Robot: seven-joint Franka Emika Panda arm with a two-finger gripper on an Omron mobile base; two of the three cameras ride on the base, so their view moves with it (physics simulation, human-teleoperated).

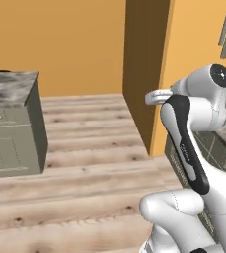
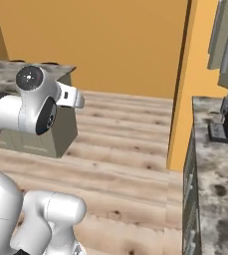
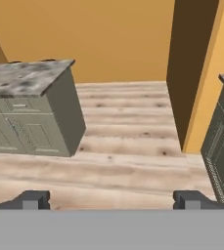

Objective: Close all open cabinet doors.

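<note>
The robot's dark fingers [image 3: 35, 199] stood wide apart, holding nothing, pointed at bare plank floor. The tall grey-beige wall-cabinet doors [image 2: 225, 42] with silver bar handles hung above the marbled stone desk [image 2: 216, 182], beyond the orange wall corner [image 2: 184, 89]. Turning toward that desk first would serve best.

Base cams look fwd over arm from behind, hand cam low; all share island cabinet [image 3: 30, 112].
</note>
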